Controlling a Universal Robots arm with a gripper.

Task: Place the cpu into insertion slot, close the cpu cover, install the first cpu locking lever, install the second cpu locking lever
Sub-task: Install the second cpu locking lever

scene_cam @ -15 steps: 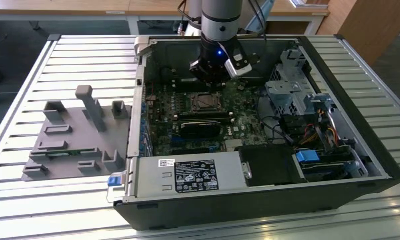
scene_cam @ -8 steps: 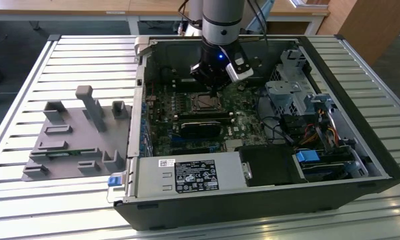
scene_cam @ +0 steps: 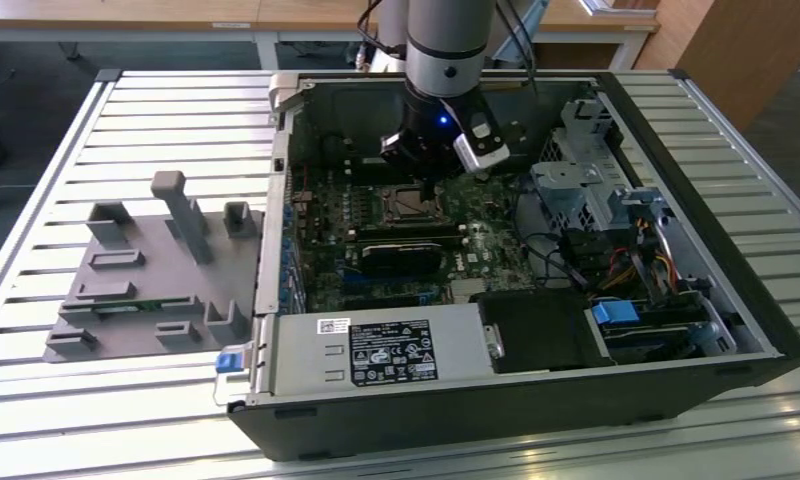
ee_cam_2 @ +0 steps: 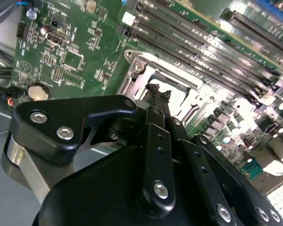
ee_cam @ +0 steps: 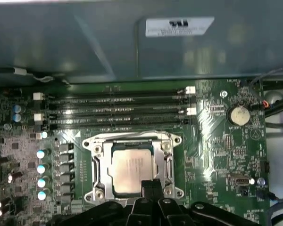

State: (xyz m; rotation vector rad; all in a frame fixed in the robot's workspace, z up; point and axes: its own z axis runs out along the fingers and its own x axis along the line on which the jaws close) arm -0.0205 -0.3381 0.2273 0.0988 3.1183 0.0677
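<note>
In the exterior view, an open computer case (scene_cam: 507,330) lay on its side on a slatted metal worktop (scene_cam: 53,400), with a grey fixture block (scene_cam: 147,270) beside it toward the exterior view's left. The arm reached down into the case, and the pincer (scene_cam: 420,180) hung just over the insertion slot (scene_cam: 403,203) on the green motherboard (scene_cam: 373,260). The room inside was tight: case walls, a drive cage and bundled cables stood close around the board.

In the second wrist view, the pincer (ee_cam_2: 158,89) had its black fingertips pressed together with nothing between them, poised just above the silvery socket frame (ee_cam_2: 146,75). Long black memory slots (ee_cam_2: 193,42) ran just beside the socket.

In the first wrist view, the cpu (ee_cam: 132,169) sat flat in the insertion slot (ee_cam: 92,193), its pale metal face showing through the window of the cpu cover (ee_cam: 132,137), which lay down around it. The pincer (ee_cam: 151,186) sat at the near edge of the cpu.

Judging by its look, the cpu was light, rigid and smooth-faced, with a delicate underside, best taken by its edges rather than its face. The cover seemed thin, stiff sheet metal that would hinge rather than bend. The locking levers could not be made out clearly.
</note>
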